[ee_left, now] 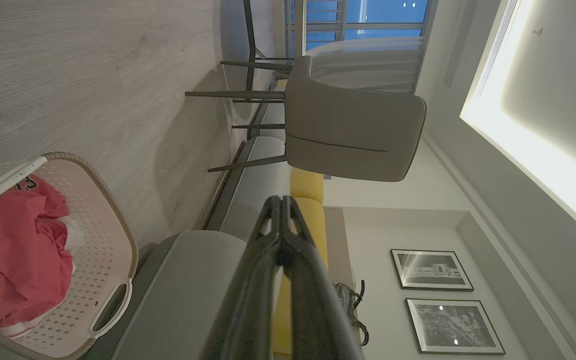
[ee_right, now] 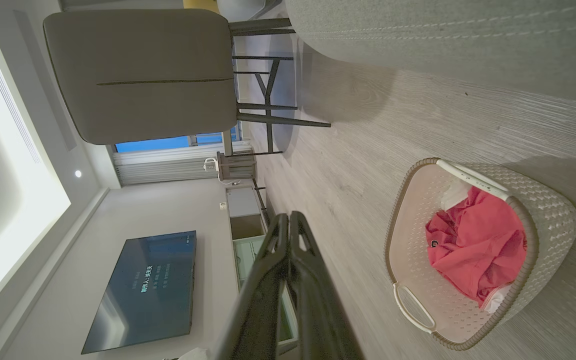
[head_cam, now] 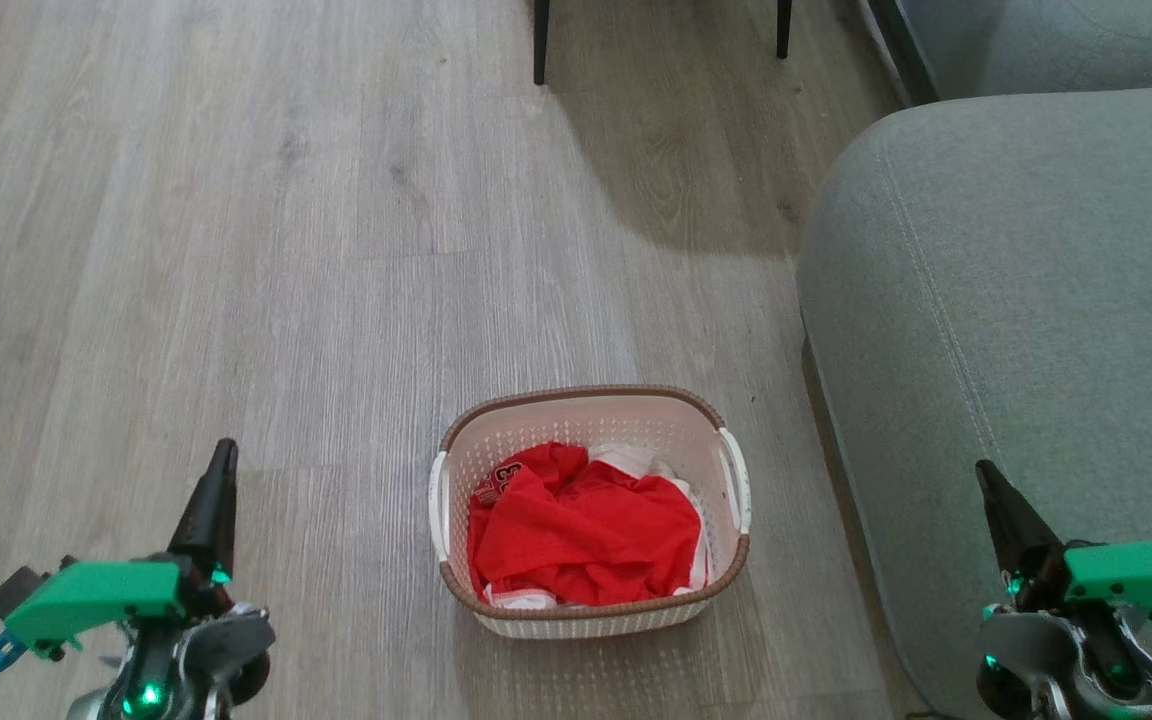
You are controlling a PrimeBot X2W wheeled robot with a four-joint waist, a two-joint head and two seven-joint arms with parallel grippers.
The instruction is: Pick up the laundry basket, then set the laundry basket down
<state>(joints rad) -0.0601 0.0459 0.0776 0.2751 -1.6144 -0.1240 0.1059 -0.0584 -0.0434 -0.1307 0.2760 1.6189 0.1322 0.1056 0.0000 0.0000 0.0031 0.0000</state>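
Reaching for the laundry basket point(head_cam: 586, 418) on the floor point(head_cam: 236, 250) between them, I'd open my left end effector point(head_cam: 225, 448) and right end effector point(head_cam: 983, 470), both closed and empty, then grip its handles point(head_cam: 737, 480) evenly.

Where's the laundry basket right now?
Head view, lower centre: the laundry basket sits on the wood floor, just left of the grey sofa.
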